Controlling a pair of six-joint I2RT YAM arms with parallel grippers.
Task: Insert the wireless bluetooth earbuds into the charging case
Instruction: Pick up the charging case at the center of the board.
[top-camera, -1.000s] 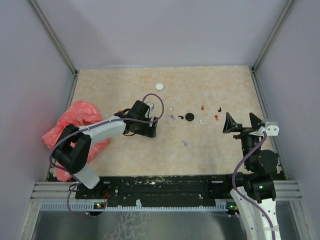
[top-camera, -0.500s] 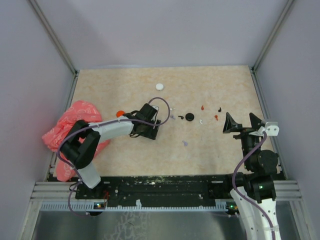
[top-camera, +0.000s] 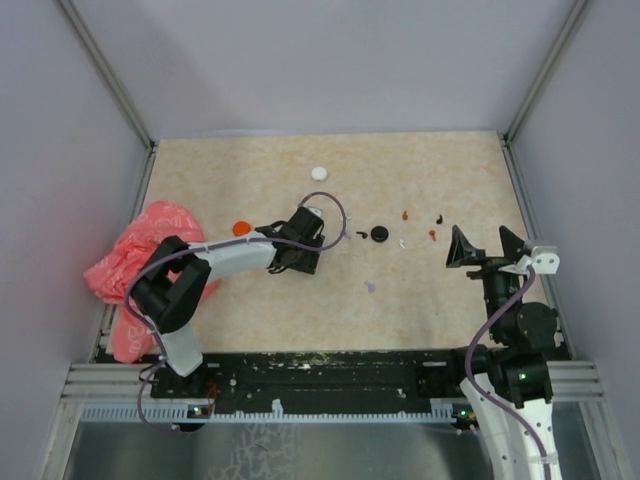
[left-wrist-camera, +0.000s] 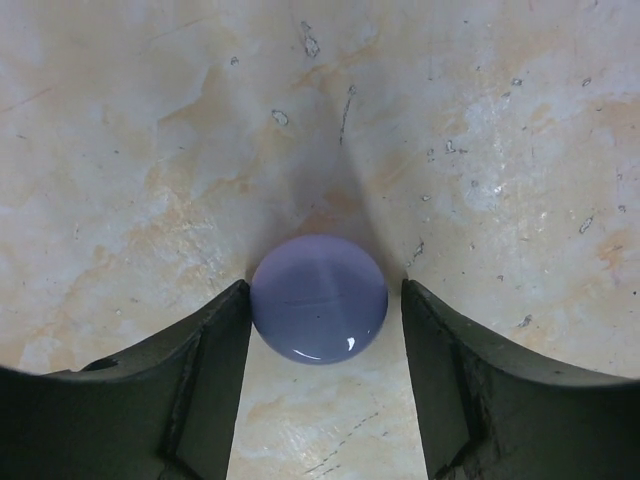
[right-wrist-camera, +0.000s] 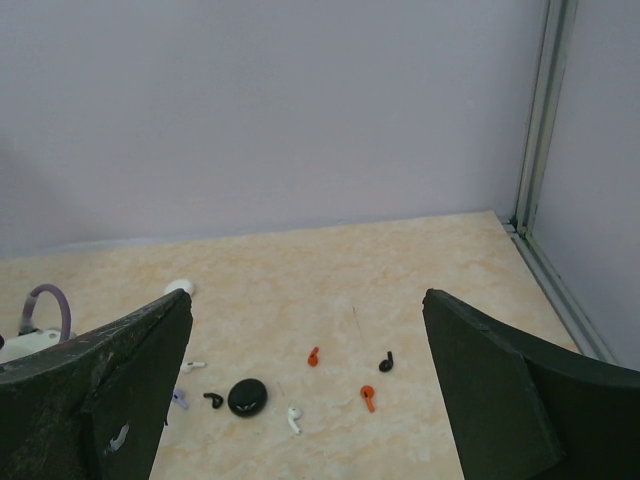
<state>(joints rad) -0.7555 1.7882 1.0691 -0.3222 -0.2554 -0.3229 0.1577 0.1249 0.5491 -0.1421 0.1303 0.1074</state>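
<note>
Scattered earbuds (right-wrist-camera: 313, 356) lie mid-table around a black disc (right-wrist-camera: 247, 396). They look tiny, light, hard and slick, so pinch across the bud; stems will likely skitter. The left gripper (left-wrist-camera: 322, 288) straddles a lilac disc (left-wrist-camera: 318, 315), probably a case: one finger at its edge, the other a gap off, not gripped. The right gripper (right-wrist-camera: 308, 300) hangs wide open and empty, well apart. A pink bag (top-camera: 150, 235) sits far left, blocking nothing.

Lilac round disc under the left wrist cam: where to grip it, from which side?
Pinch the lilac disc across its rounded edge at the widest span, coming straight down. It lies flat on the table with a smooth domed top that offers no hold. The left gripper straddles it that way, one finger on each side.
</note>
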